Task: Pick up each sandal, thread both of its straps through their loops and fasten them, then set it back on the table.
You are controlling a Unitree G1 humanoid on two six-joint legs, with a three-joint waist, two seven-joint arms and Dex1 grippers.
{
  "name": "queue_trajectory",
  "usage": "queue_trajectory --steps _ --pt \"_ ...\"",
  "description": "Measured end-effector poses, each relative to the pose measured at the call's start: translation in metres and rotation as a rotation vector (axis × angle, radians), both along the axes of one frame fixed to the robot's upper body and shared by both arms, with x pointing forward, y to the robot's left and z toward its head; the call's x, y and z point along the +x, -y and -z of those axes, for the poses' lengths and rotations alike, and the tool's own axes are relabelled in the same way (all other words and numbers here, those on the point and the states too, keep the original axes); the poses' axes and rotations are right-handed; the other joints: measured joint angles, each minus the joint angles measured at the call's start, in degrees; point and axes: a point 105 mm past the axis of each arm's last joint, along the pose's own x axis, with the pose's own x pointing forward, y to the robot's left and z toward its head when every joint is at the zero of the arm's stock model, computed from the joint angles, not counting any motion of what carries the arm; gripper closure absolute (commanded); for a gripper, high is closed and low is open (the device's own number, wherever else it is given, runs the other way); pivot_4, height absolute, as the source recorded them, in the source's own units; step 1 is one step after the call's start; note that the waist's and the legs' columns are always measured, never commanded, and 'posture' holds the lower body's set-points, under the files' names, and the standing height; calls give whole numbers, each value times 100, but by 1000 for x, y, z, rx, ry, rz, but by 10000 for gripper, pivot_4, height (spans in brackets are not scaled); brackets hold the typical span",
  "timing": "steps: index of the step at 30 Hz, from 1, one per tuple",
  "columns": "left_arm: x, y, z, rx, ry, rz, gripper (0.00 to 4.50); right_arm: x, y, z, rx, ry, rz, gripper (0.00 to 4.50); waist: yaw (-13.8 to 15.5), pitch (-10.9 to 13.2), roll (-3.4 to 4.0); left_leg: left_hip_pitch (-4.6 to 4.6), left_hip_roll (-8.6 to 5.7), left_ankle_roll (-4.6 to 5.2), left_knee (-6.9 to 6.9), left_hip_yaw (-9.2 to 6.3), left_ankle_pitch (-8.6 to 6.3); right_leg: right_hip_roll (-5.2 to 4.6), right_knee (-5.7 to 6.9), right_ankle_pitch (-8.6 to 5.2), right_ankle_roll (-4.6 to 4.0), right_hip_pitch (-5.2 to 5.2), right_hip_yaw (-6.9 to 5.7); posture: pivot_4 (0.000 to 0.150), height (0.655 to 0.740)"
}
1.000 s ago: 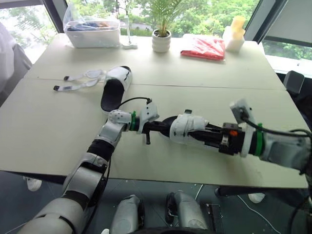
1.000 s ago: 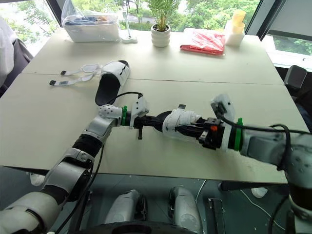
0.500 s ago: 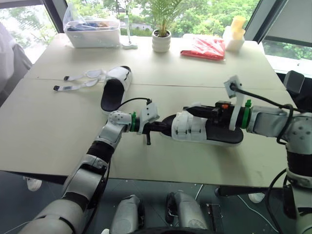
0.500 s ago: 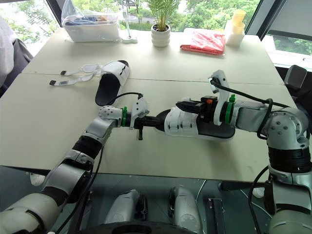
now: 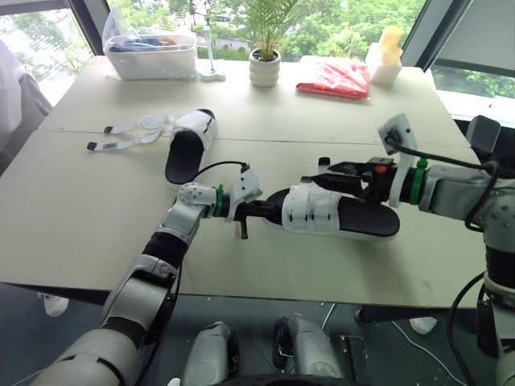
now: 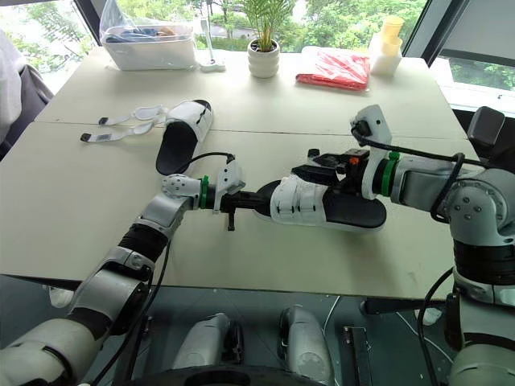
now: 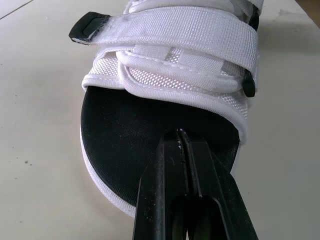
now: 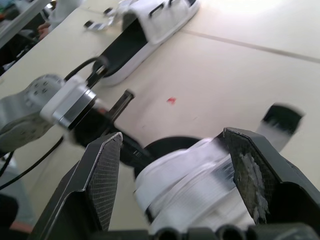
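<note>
Near sandal (image 5: 342, 217): we see it flat at the centre of the desk (image 5: 80, 217), toe to 9 o'clock, white straps across the upper.
Left gripper (image 7: 181, 142): fingers pressed together, tips over the toe of the near sandal's footbed.
Right gripper (image 8: 171, 144): fingers wide, above the strapped upper, holding nothing.
Far sandal (image 5: 190, 143): at 10 o'clock, loose straps (image 5: 129, 133) trailing towards 9 o'clock.

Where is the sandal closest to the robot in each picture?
Left eye view: sandal, centre-right.
Right eye view: sandal, near centre.
Left wrist view: sandal, just beyond the left end effector.
Right wrist view: sandal, inside the open right end effector.
Shared landmark: the left end effector at the sandal's toe.
</note>
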Motion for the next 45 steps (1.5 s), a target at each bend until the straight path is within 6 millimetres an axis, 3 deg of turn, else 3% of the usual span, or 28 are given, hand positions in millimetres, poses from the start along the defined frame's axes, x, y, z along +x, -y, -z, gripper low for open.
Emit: queue_trajectory --steps 4,7,10,15,16,20,27,39,42,45 --pt "0 1 0 -1 -1 4 45000 25 13 19 -32 -90 90 10049 -9 0 0 -2 0 -1 0 2 1 0 0 0 0 -1 0 1500 7288" --pt "0 0 0 1 -1 1 45000 37 9 45 -35 -189 101 10049 -43 0 1 -3 -1 -2 1 5 2 -1 3 0 0 -1 0 1500 7288" --pt "0 0 -1 1 -1 1 45000 40 5 56 -25 -244 96 18076 -46 0 2 -4 -1 -2 2 4 2 -1 3 0 0 -1 -1 1500 7288" --pt "1 -1 -1 3 -4 -5 45000 46 -1 50 33 -240 80 43221 -58 0 3 -3 -1 -3 4 4 2 -2 4 1 1 -1 -1 1500 7288" --pt "1 -1 -1 3 -5 -5 45000 46 -2 46 45 -231 70 44198 -58 0 4 -3 -1 -3 4 4 2 -2 4 1 1 -1 0 1500 7288" --pt "1 -1 -1 5 7 -3 45000 46 -5 34 72 -203 37 44198 -60 0 4 -2 -1 -3 4 4 2 -2 4 1 1 0 0 1500 7288" --pt "1 -1 -1 8 14 -7 45000 53 -2 35 68 -192 44 44198 -72 0 4 -2 -1 -4 5 5 3 -2 7 1 2 0 0 1500 7288" --pt "1 1 -1 7 15 -9 45000 50 11 75 -76 -251 105 44198 -67 -1 5 7 -1 -5 5 5 3 -4 8 1 2 8 0 1500 7288" --pt "1 1 -1 7 15 -8 45000 47 17 85 -103 -266 131 34931 -65 -1 6 6 -2 -4 5 5 3 -5 6 1 2 8 0 1500 7288" --pt "1 0 0 9 14 -10 45000 47 28 87 -111 -266 193 20624 -69 -1 6 6 0 -5 5 5 3 -4 7 1 2 7 -1 1500 7288"
